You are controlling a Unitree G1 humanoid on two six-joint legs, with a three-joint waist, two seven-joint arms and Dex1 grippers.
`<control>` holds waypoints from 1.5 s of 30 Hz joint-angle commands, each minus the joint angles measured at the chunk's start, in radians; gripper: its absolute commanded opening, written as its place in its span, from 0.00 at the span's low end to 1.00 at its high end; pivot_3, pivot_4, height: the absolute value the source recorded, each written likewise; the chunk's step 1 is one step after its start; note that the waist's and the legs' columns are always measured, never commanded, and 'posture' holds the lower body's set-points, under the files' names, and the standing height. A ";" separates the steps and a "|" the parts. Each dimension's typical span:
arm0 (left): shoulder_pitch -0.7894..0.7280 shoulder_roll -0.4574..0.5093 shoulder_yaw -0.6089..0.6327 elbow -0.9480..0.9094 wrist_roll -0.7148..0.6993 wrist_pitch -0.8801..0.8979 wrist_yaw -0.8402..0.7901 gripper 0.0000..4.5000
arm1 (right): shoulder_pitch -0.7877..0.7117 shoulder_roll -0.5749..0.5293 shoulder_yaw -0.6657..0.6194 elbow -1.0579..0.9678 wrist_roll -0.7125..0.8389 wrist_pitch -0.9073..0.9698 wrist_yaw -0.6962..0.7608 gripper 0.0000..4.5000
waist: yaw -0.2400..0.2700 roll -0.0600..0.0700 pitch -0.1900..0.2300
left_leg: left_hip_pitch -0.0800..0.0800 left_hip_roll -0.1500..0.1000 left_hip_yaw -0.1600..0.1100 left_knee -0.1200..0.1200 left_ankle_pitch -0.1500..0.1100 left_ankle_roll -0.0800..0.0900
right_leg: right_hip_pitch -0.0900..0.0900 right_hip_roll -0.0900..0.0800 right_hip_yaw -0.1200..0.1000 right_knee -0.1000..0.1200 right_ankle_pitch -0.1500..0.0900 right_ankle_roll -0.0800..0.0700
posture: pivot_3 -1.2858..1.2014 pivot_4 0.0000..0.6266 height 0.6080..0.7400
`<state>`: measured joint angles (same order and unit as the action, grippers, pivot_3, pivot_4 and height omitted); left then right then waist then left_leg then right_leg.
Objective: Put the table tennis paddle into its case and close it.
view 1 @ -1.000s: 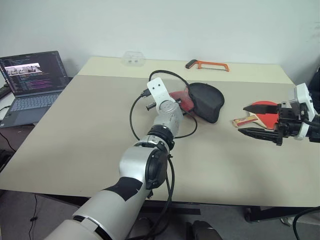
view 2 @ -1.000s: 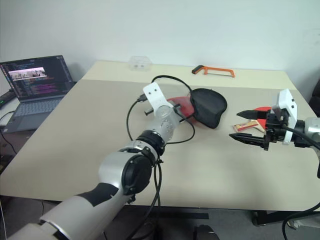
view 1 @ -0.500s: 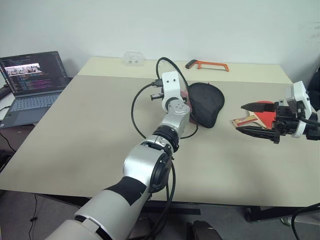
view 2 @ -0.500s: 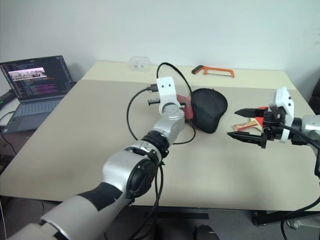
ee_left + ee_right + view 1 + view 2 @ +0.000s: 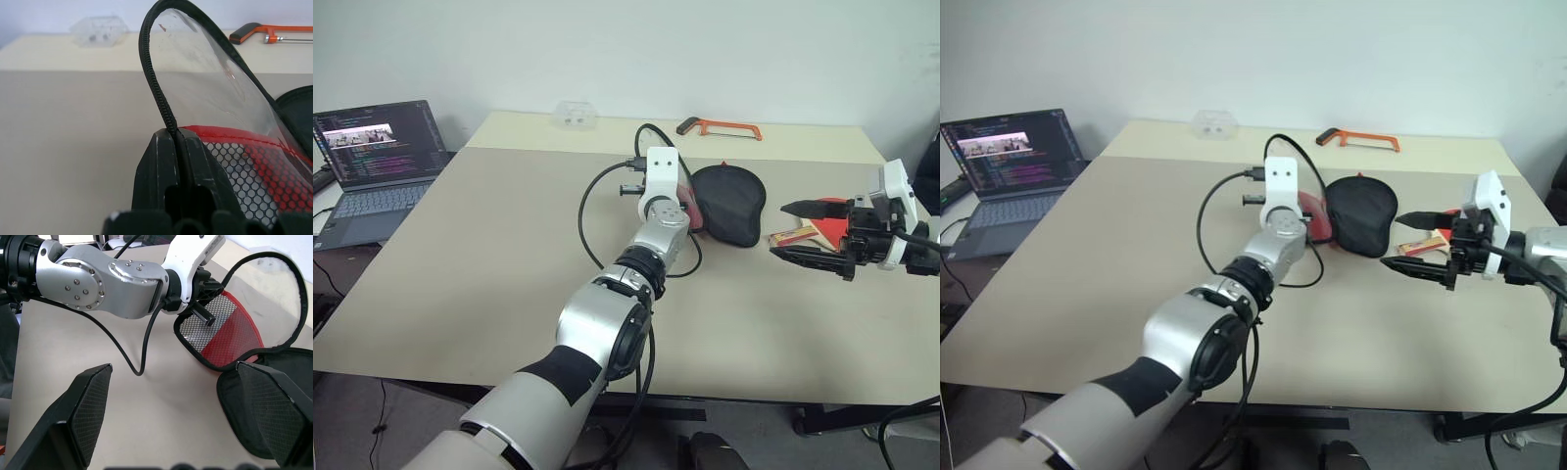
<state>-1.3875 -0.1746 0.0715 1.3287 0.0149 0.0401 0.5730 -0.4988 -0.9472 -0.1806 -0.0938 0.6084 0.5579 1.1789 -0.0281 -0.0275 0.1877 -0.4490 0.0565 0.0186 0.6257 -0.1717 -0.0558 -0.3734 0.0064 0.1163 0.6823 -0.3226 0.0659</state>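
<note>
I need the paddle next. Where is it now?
In the eye views the paddle lies on the table's right side, just right of the case, behind the open right gripper.

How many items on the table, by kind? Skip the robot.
Paddle case: 1
Table tennis paddle: 1
Hacksaw: 1
Clear plastic box: 1
Total: 4
</note>
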 commanded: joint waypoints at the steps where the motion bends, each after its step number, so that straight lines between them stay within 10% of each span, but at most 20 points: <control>1: -0.019 -0.187 -0.061 -0.036 0.047 -0.041 -0.039 0.00 | -0.017 0.006 -0.012 -0.017 0.008 -0.010 0.000 1.00 | 0.000 0.000 0.000 | 0.000 0.000 0.000 0.000 0.000 0.000 | 0.000 0.000 0.000 0.000 0.000 0.000 | 0.52 0.24 1.00; 8: -0.007 -0.179 -0.079 -0.049 0.035 -0.053 -0.108 0.15 | -0.039 0.030 0.005 0.002 -0.003 -0.024 0.001 1.00 | -0.001 0.000 0.000 | 0.000 0.000 -0.001 0.000 0.000 0.000 | 0.000 0.000 0.000 0.000 0.000 0.000 | 0.52 0.24 1.00; 19: 0.041 -0.114 -0.091 -0.135 0.026 -0.024 -0.187 0.99 | -0.064 0.068 0.014 0.055 -0.077 -0.023 -0.111 1.00 | 0.000 0.001 0.000 | -0.001 -0.001 -0.002 0.001 0.000 0.000 | 0.001 0.000 -0.001 0.001 0.000 0.000 | 0.52 0.24 1.00; 34: 0.438 0.317 -0.215 -1.125 0.034 0.437 -0.733 0.99 | -0.200 0.297 -0.067 0.153 -0.251 0.216 -0.806 1.00 | -0.008 0.004 -0.002 | 0.001 0.000 -0.002 0.002 0.005 -0.007 | -0.005 0.001 0.001 0.016 -0.001 -0.003 | 0.52 0.24 1.00; 45: 0.529 0.514 -0.199 -1.197 -0.021 0.426 -1.004 0.99 | -0.382 0.560 -0.156 0.401 -0.392 0.229 -1.313 1.00 | -0.002 0.005 -0.002 | 0.000 0.001 -0.002 0.002 0.004 -0.003 | -0.005 0.000 -0.002 0.016 0.000 -0.003 | 0.52 0.24 1.00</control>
<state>-0.8590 0.3316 -0.1189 0.1819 -0.0005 0.4770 -0.3987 -0.8518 -0.3768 -0.2962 0.3030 0.2331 0.8130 -0.0854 -0.0305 -0.0229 0.1854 -0.4496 0.0577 0.0165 0.6280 -0.1677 -0.0591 -0.3790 0.0067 0.1145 0.6981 -0.3231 0.0625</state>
